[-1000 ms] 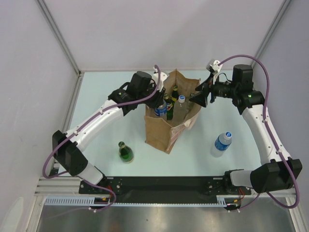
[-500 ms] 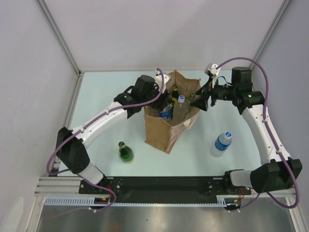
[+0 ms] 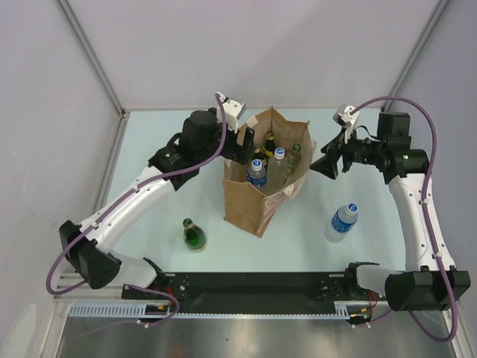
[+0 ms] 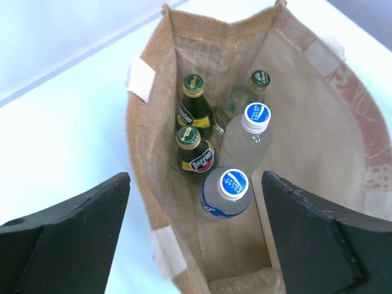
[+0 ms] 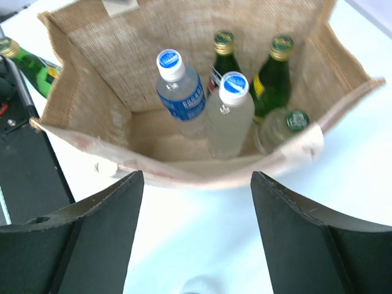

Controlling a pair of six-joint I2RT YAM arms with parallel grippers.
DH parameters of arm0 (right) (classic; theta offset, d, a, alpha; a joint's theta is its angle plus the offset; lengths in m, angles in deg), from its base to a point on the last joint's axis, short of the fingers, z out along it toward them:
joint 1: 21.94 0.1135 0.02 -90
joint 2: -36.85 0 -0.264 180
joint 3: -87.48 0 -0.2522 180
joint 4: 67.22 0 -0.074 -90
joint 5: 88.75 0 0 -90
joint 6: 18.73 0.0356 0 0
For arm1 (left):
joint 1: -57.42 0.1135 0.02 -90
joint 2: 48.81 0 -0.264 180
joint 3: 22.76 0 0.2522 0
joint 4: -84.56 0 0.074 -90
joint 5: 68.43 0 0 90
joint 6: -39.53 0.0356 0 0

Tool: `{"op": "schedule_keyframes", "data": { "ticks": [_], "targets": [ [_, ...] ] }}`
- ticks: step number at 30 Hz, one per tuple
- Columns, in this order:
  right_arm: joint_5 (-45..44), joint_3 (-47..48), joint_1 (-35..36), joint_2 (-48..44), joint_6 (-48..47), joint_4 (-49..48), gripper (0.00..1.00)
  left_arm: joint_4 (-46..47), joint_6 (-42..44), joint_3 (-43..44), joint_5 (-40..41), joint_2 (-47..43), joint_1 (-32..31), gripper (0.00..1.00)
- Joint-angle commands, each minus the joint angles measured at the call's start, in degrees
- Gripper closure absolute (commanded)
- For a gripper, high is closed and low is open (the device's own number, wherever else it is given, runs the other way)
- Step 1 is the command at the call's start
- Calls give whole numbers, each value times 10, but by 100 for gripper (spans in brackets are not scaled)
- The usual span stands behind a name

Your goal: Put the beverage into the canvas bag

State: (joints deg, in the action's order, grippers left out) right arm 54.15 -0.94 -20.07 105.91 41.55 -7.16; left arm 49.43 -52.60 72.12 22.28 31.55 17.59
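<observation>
Inside the canvas bag [image 3: 257, 207], blue-labelled water bottle [image 3: 256, 174] is standing upright, long axis vertical, cap pointing up; left gripper [image 4: 195, 177], right gripper [image 5: 196, 176] are hovering alongside, fingers spread apart, empty.

The tan canvas bag [image 3: 250, 205] stands upright and open at mid-table. Inside, a blue-labelled water bottle [image 4: 225, 193] stands upright among 4 other bottles [image 4: 193, 101].

Bright, even light falls from overhead, leaving only faint, soft shadows on the pale desk [image 3: 313, 253]. Beyond the right pincer [image 5: 195, 184] the view blurs slightly and the desk washes out white.
</observation>
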Motion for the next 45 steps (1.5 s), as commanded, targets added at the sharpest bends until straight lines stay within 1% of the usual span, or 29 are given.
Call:
{"op": "schedule_keyframes", "data": {
  "ticks": [1,3,9,17,19,23,27,35,45],
  "targets": [
    [-14,10,-36,-31,-31,67,23,-2,-11,22,29,-60,3,2],
    [-25,3,-54,-41,-47,98,23,-5,-11,11,40,-81,2,0],
    [-81,-36,-86,-88,-90,183,23,-3,-23,-39,92,-166,3,0],
    [-175,-80,-92,-157,-133,267,24,-12,-40,-95,118,-227,3,0],
    [-190,-98,-92,-172,-141,271,24,-17,-43,-100,119,-233,4,0],
    [-244,-113,-93,-188,-130,281,25,-23,-45,-107,121,-239,4,0],
    [-279,-133,-93,-198,-114,278,26,-25,-46,-114,124,-246,5,0],
    [-286,-152,-93,-192,-109,269,34,-34,-48,-125,125,-257,4,0],
    [-281,-152,-93,-174,-105,242,36,-35,-60,-139,127,-274,4,0]
  ]
}}
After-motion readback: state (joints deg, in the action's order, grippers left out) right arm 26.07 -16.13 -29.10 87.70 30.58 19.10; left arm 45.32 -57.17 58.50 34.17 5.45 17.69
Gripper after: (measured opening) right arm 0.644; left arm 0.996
